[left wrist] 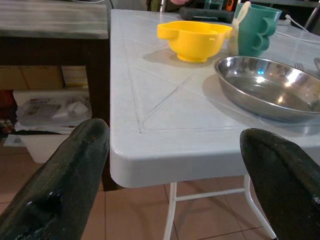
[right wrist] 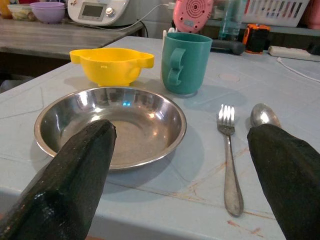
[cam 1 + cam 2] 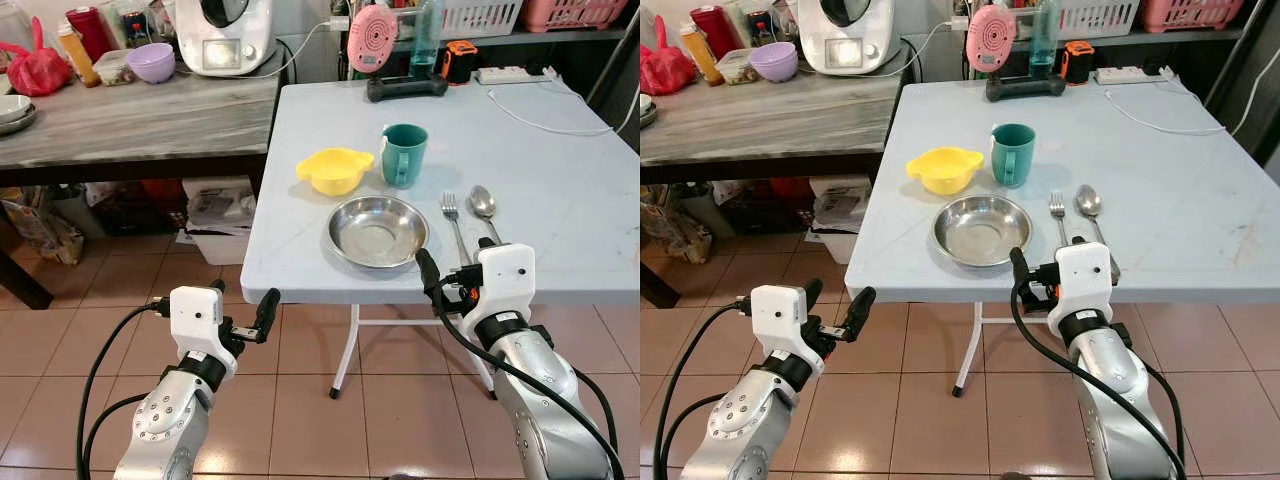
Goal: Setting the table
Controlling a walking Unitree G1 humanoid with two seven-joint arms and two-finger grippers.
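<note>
Place setting laid out near the front edge of the pale blue worktop (image 3: 560,190).

Round steel plate (image 3: 378,231): shallow, shiny, empty, upright, closest to the front edge. Fork (image 3: 454,226) lies flat just right of the plate, tines pointing away from the robot, handle toward the edge. Spoon (image 3: 485,209) lies flat just right of the fork, parallel to it, bowl end away from the robot, not touching the fork. Yellow bowl (image 3: 334,170): plastic, with small side lugs, upright, behind the plate to its left. Teal mug (image 3: 404,154): upright, handle facing the robot, just right of the bowl and behind the plate.
</note>
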